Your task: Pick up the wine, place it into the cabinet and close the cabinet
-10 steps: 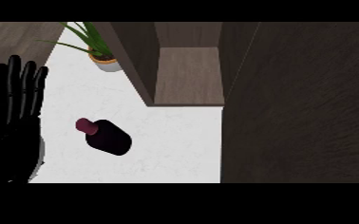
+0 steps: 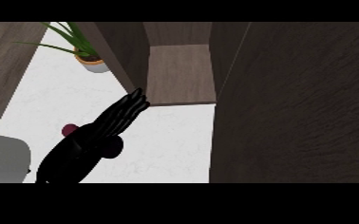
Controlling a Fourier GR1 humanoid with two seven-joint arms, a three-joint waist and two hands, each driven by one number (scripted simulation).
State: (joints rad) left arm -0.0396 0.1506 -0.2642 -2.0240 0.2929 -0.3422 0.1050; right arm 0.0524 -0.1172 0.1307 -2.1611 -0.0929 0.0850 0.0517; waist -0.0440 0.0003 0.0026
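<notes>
The wine bottle stands on the white surface, mostly hidden beneath the left hand. The fingers are extended straight, apparently not yet closed round it. The cabinet stands open ahead, ready to receive it.

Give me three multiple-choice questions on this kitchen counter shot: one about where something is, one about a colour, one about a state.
1. The potted plant stands: A) left of the cabinet B) inside it C) right of it.
2. The colour of the wine cap: A) white B) dark red C) green.
3. The cabinet is: A) closed B) open C) hidden.
A: the pot sits beyond its left wall. B: the cap peeks out beside the robot hand. B: its shelf shows.
</notes>
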